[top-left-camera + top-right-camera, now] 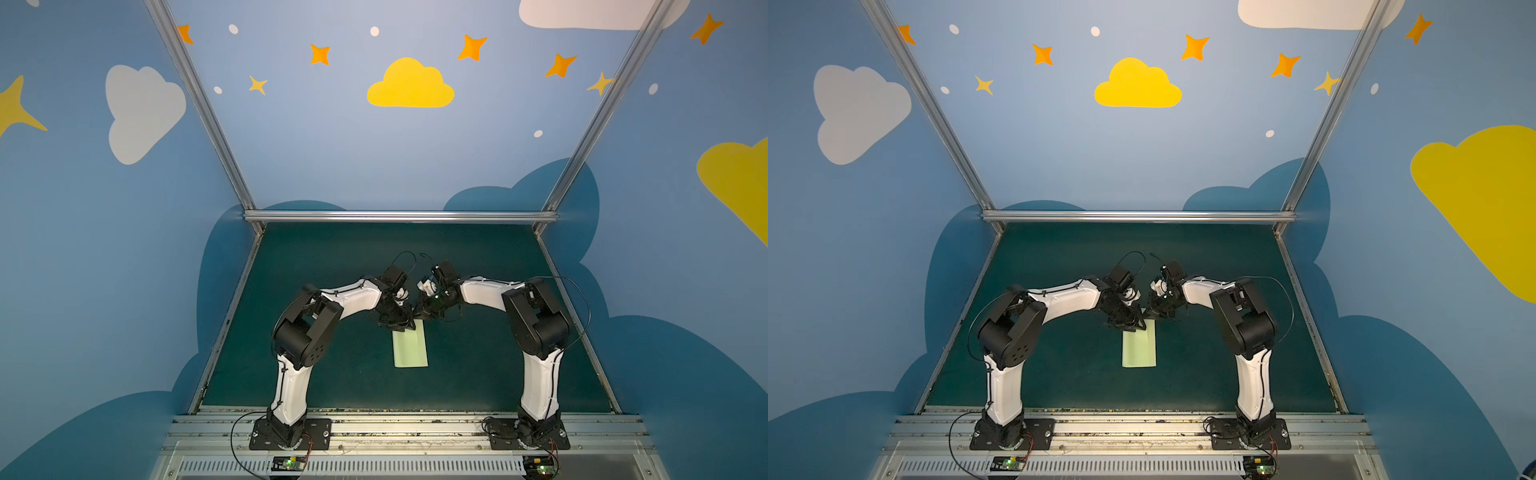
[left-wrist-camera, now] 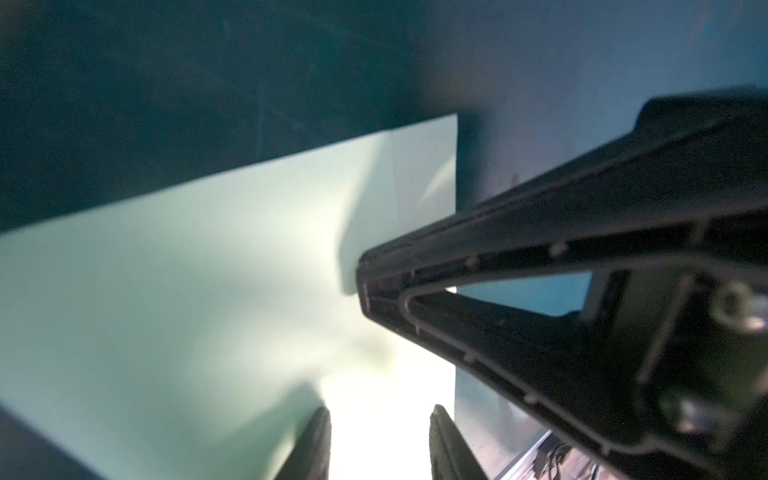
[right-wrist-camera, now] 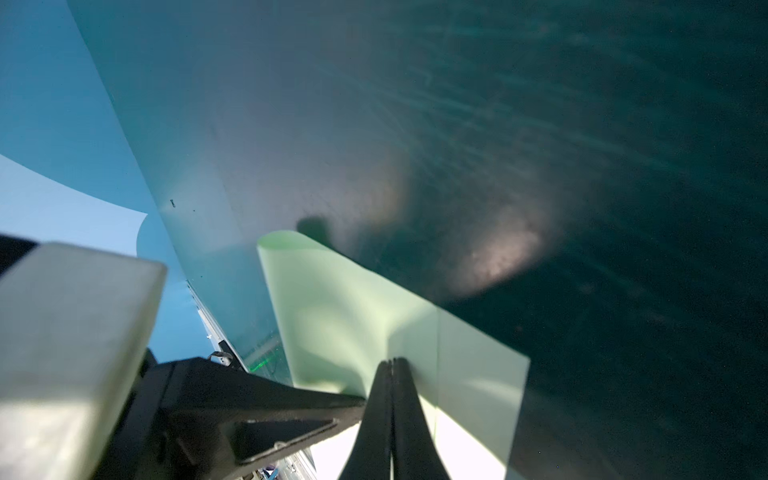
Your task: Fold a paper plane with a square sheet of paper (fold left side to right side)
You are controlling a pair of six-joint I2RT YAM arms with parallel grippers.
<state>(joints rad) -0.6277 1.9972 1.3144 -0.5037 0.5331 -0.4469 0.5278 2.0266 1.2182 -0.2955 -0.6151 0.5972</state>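
Mid-mat, paper plane: pale green, lying flat on the dark green mat between the two arms. For now it is a narrow folded oblong, and neither top view shows a pointed nose.
Far end of paper: both grippers meet over the far short edge, close beside each other.
Right gripper: jaws fully together with nothing seen between them. The tips are set down on the sheet's top face.
Reason (judged): it acts as a pin, keeping the sheet from sliding or springing open while the other tool works.
Left gripper: jaws apart with a clear gap, and bright paper shows through the gap. No paper is seen clamped. The view is too blurred to tell whether the pads touch the sheet.
Upper layer: in the right wrist view one layer curls up off the lower one beside the pin, so the crease is judged not fully pressed.
Left arm: elbow raised, forearm reaching inward to centre, wrist pitched down onto the paper's end.
Right arm: near mirror of the left, wrist pitched down, tool tip angled towards the left gripper.
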